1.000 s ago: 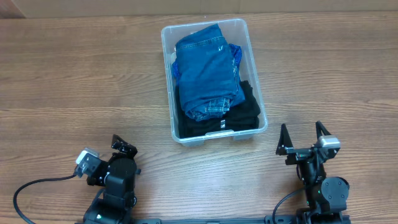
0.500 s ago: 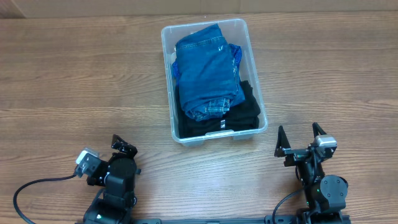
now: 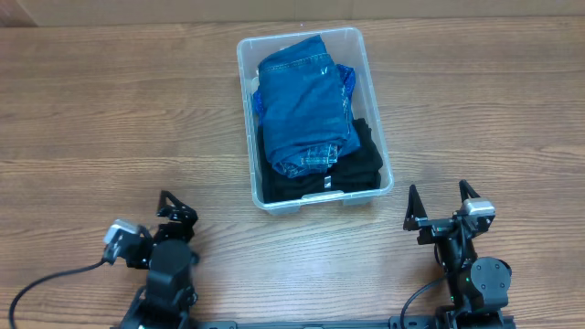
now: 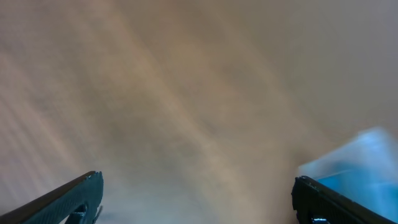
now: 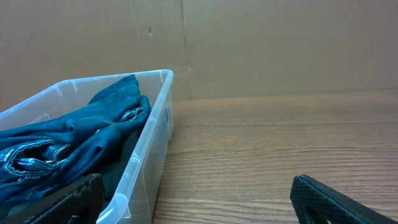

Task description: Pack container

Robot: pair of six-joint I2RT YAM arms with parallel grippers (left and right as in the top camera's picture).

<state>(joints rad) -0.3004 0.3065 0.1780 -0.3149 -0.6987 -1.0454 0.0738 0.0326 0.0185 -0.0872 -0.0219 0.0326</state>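
Note:
The clear plastic container (image 3: 320, 203) stands at the table's back middle. A folded pair of blue jeans (image 3: 306, 100) lies in it on a black garment (image 3: 361, 164). My left gripper (image 3: 175, 208) is open and empty at the front left, apart from the container. Its wrist view is blurred, with the fingers (image 4: 68, 196) wide apart over the wood and a blue smear (image 4: 364, 152) at the right. My right gripper (image 3: 440, 194) is open and empty at the front right. In its wrist view the gripper (image 5: 199, 211) faces the bare table and the wall, with the container and the jeans (image 5: 74, 134) at the left.
The wooden table (image 3: 110, 119) spreads to both sides of the container. A brown cardboard wall (image 5: 267, 43) stands behind the table's far edge. A black cable (image 3: 55, 274) runs from the left arm's base.
My left gripper has swung and shifted slightly at the front left, which blurs its wrist view. My right gripper dropped a little a second ago and has held still since.

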